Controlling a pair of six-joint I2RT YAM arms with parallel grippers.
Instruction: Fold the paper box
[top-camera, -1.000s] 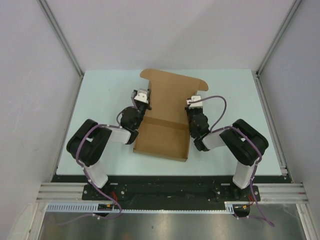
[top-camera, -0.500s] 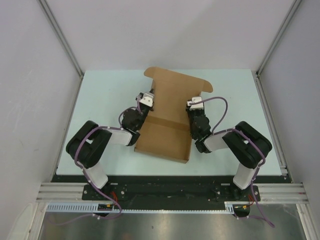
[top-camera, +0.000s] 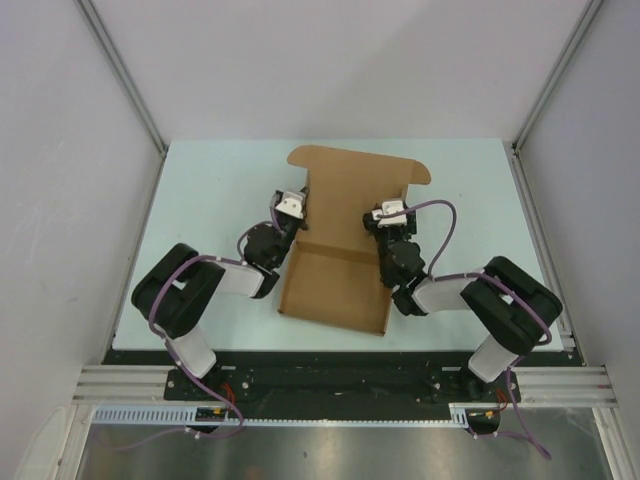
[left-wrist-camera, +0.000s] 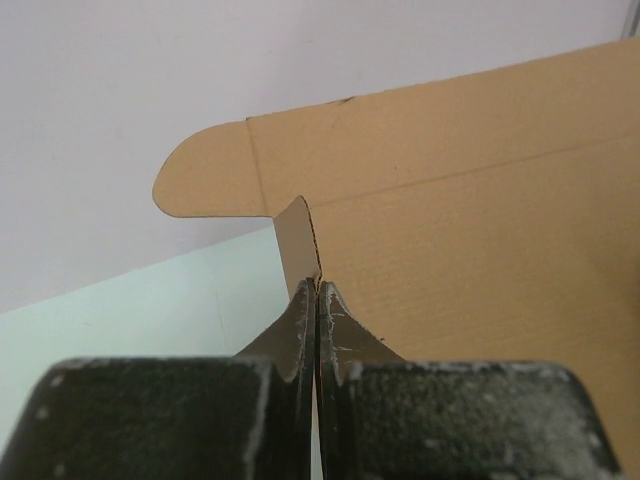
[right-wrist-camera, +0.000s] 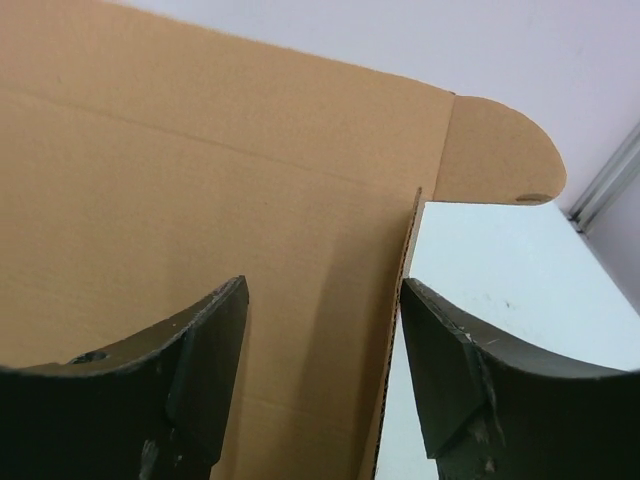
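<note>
Left tool (left-wrist-camera: 317, 300) is pinching the box's (top-camera: 345, 230) left flap (left-wrist-camera: 293, 235). Right tool (right-wrist-camera: 322, 300) is gaping, apparently astride the right flap (right-wrist-camera: 398, 300). One-sided pull is risking skew or tearing.

Pale green table (top-camera: 200, 190); white walls (top-camera: 330, 60)

You have bright, even white light from overhead in every view, so the pale green table top (top-camera: 200, 190) looks matte and the black robot arms (top-camera: 180, 290) cast only faint, soft shadows. In your wrist views the black fingers (left-wrist-camera: 150, 420) nearest the lens go soft. The plain brown cardboard box (right-wrist-camera: 200, 180) stays sharp enough to show its grain.
</note>
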